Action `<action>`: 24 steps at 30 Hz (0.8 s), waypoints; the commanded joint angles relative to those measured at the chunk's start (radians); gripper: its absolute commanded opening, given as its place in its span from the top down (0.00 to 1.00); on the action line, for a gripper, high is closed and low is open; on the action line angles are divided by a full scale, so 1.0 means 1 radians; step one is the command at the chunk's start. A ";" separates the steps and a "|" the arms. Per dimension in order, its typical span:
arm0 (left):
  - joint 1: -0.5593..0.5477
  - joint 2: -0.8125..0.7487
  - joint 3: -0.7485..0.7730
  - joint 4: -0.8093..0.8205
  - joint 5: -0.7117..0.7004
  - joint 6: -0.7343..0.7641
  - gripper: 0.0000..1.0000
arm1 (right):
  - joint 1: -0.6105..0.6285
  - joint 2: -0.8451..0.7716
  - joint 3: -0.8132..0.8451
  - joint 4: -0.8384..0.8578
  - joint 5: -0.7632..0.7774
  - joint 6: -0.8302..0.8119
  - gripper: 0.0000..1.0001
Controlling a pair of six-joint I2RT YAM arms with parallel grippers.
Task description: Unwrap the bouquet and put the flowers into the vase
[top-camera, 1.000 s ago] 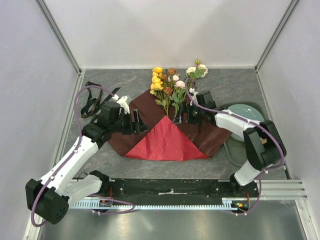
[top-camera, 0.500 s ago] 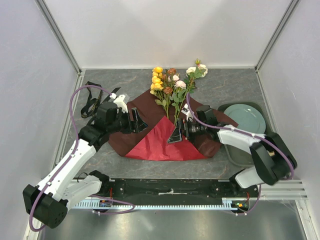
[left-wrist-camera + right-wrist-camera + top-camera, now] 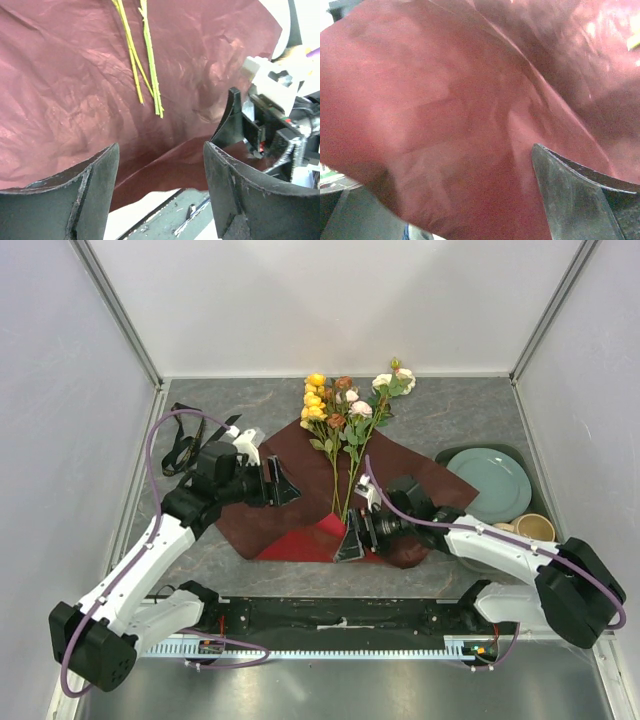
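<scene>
The bouquet lies unwrapped at the table's middle. Its maroon wrapping paper [image 3: 290, 475] is spread flat, with the flowers [image 3: 345, 405] on it, blooms to the far side and green stems [image 3: 342, 485] pointing near. The left wrist view shows the same paper [image 3: 75, 75] and stems [image 3: 148, 65]. My left gripper [image 3: 281, 483] hangs open over the paper's left part, nothing between its fingers [image 3: 97, 195]. My right gripper [image 3: 352, 535] is open at the paper's near edge, beside a small bright red fold [image 3: 305, 543]. Paper [image 3: 445, 115] fills the right wrist view and hides one finger. No vase is in view.
A pale green plate [image 3: 492, 483] sits on a dark tray at the right, with a beige mug [image 3: 534, 528] just near of it. A black ribbon [image 3: 185, 445] lies at the far left. The enclosure walls close in on three sides.
My right gripper has swung from beside the stems down to the paper's near edge. The large red flap has shrunk to a small fold. The mug is now uncovered. The left arm barely moved.
</scene>
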 commanded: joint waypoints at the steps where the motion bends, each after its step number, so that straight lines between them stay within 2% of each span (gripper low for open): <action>1: -0.002 0.007 0.006 0.037 0.138 0.030 0.26 | 0.014 -0.054 -0.062 -0.016 0.024 0.039 0.02; 5: 0.000 -0.007 -0.034 0.040 0.185 0.037 0.23 | 0.036 -0.116 -0.100 -0.022 -0.003 0.044 0.02; 8: -0.002 -0.003 -0.078 0.077 0.285 0.030 0.21 | 0.042 -0.200 -0.112 -0.055 -0.009 0.033 0.02; 9: -0.003 -0.003 -0.095 0.094 0.349 0.019 0.21 | 0.040 -0.217 -0.112 -0.068 -0.009 0.030 0.02; 12: -0.022 -0.004 -0.146 0.131 0.402 0.007 0.25 | 0.042 -0.271 -0.103 -0.114 0.018 0.029 0.02; 16: -0.057 -0.024 -0.187 0.131 0.410 0.014 0.29 | 0.042 -0.297 -0.039 -0.193 0.164 0.039 0.02; 20: -0.106 -0.062 -0.214 0.116 0.393 0.007 0.30 | 0.030 -0.245 0.061 -0.291 0.477 0.052 0.02; 22: -0.127 -0.066 -0.207 0.108 0.393 -0.010 0.30 | 0.008 -0.184 0.110 -0.308 0.526 0.053 0.02; 24: -0.138 -0.063 -0.209 0.108 0.391 -0.045 0.30 | -0.038 -0.141 0.144 -0.295 0.482 0.043 0.02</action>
